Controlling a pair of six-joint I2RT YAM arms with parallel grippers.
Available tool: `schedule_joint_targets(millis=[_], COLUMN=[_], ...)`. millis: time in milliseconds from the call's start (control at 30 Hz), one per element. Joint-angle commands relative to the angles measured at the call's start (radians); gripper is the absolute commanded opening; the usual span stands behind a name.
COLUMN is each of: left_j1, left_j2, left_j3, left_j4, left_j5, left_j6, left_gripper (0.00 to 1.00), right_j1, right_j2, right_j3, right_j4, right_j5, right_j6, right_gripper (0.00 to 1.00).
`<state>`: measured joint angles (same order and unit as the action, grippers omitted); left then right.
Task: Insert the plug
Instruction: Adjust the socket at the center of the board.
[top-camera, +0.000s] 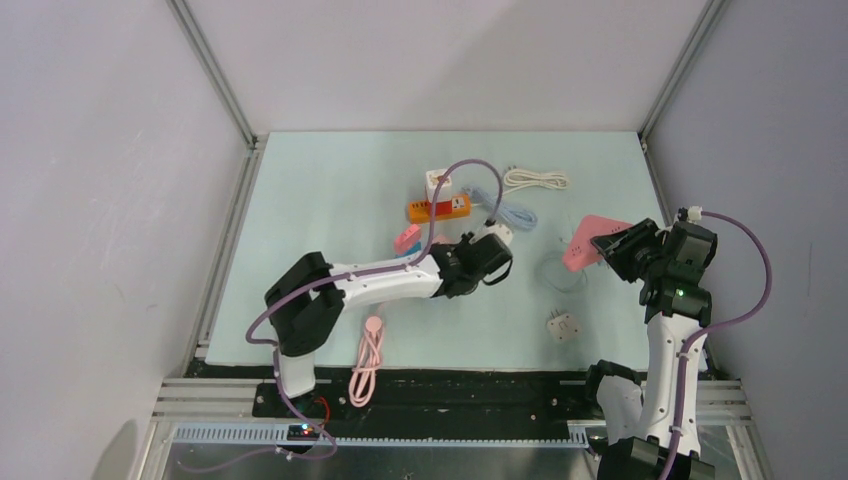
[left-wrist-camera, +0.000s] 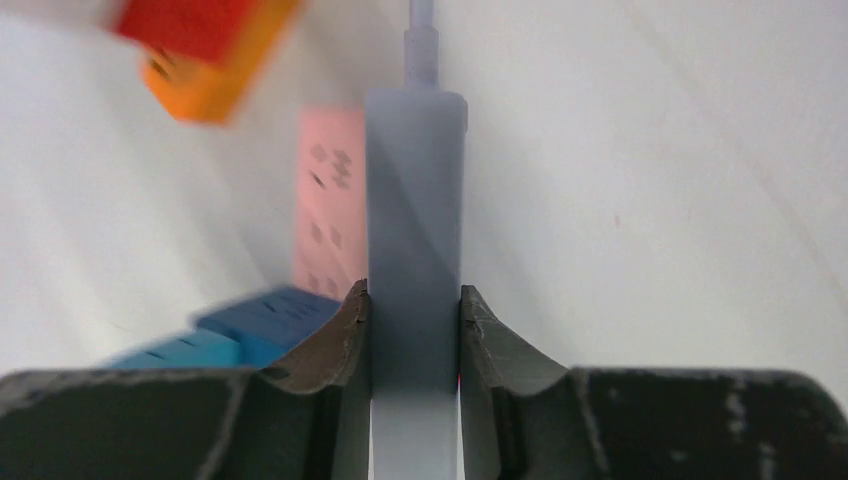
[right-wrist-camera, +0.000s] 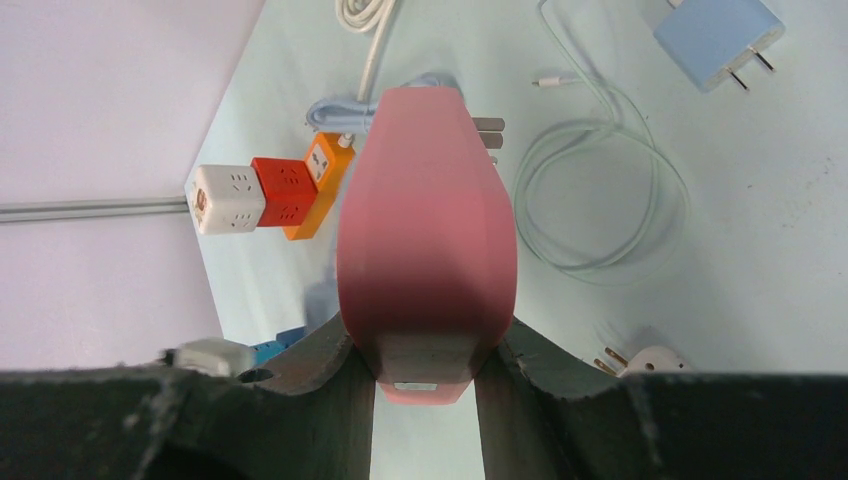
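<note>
While my left gripper (left-wrist-camera: 415, 305) clamps a pale blue plug (left-wrist-camera: 415, 210) near the pink socket strip (left-wrist-camera: 328, 195) and my right gripper (right-wrist-camera: 428, 345) squeezes a pink plug (right-wrist-camera: 428, 230) over the table's (top-camera: 330, 180) right side, I judge both picked up and neither yet pushed into a socket.

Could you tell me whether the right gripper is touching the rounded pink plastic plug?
Touching. The right wrist view shows the right gripper with fingers pressed against both sides of the rounded pink plastic plug.

Robot lab test cell, plain white enclosure walls (top-camera: 450, 60), aluminium frame rails (top-camera: 213, 70), pale tabletop (top-camera: 330, 190)
</note>
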<state>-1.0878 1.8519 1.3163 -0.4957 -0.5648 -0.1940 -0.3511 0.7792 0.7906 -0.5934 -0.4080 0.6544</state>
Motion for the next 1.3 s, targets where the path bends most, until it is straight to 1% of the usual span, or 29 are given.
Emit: schedule_joint_targets(millis=[0,100,133,167,200,233,267,300,333,367,400,500,567,667,900,933,967,1000,1033,1067,1267], left_j1=[0.002,0.000,0.000,0.000,0.000,0.000,-0.001,-0.001,-0.001,-0.006,-0.012,-0.045,-0.059,-0.073,-0.107,-0.115,-0.118,-0.121,-0.121,-0.122,-0.148], left_j2=[0.031,0.086,0.115,0.131,0.157,0.167,0.179,0.181,0.174,0.168,0.161,0.182,0.215,0.251,0.270,0.269,0.266,0.265,0.261,0.260,0.250], left_j3=[0.217,0.338,0.399,0.429,0.491,0.516,0.542,0.540,0.510,0.492,0.463,0.420,0.383,0.332,0.203,0.188,0.188,0.201,0.209,0.211,0.187], left_j4=[0.064,0.090,0.102,0.125,0.134,0.159,0.183,0.281,0.444,0.512,0.612,0.707,0.758,0.767,0.740,0.703,0.662,0.554,0.503,0.432,0.305], left_j5=[-0.283,-0.393,-0.447,-0.481,-0.543,-0.569,-0.629,-0.657,-0.696,-0.700,-0.687,-0.638,-0.625,-0.628,-0.592,-0.587,-0.564,-0.548,-0.516,-0.506,-0.420], left_j6=[0.223,0.333,0.395,0.423,0.473,0.525,0.557,0.649,0.704,0.812,0.856,0.995,1.041,1.038,0.947,0.928,0.855,0.811,0.719,0.684,0.484], left_gripper=[0.00,0.00,0.00,0.00,0.00,0.00,0.00,0.00,0.00,0.00,0.00,0.00,0.00,0.00,0.00,0.00,0.00,0.00,0.00,0.00,0.00], right_j1=[-0.007,-0.009,-0.009,-0.010,-0.011,-0.013,-0.016,-0.017,-0.022,-0.024,-0.028,-0.032,-0.036,-0.041,-0.046,-0.047,-0.048,-0.049,-0.050,-0.051,-0.052], right_j2=[-0.021,-0.022,-0.022,-0.021,-0.021,-0.021,-0.021,-0.024,-0.025,-0.026,-0.026,-0.023,-0.024,-0.026,-0.027,-0.028,-0.029,-0.031,-0.031,-0.034,-0.035], right_j3=[0.007,0.007,0.007,0.007,0.007,0.007,0.007,0.007,0.007,0.007,0.007,0.007,0.007,0.007,0.007,0.007,0.007,0.007,0.007,0.007,0.007], right_j4=[0.059,0.059,0.057,0.058,0.059,0.060,0.061,0.061,0.060,0.059,0.058,0.059,0.060,0.059,0.061,0.061,0.060,0.059,0.056,0.056,0.053], right_j5=[-0.016,-0.017,-0.016,-0.016,-0.018,-0.022,-0.023,-0.027,-0.028,-0.029,-0.031,-0.039,-0.042,-0.047,-0.067,-0.071,-0.072,-0.073,-0.074,-0.074,-0.078], right_j6=[0.005,0.007,0.007,0.007,0.007,0.009,0.010,0.010,0.008,0.007,0.007,0.007,0.008,0.008,0.012,0.012,0.013,0.014,0.014,0.015,0.017], right_gripper=[0.00,0.00,0.00,0.00,0.00,0.00,0.00,0.00,0.00,0.00,0.00,0.00,0.00,0.00,0.00,0.00,0.00,0.00,0.00,0.00,0.00])
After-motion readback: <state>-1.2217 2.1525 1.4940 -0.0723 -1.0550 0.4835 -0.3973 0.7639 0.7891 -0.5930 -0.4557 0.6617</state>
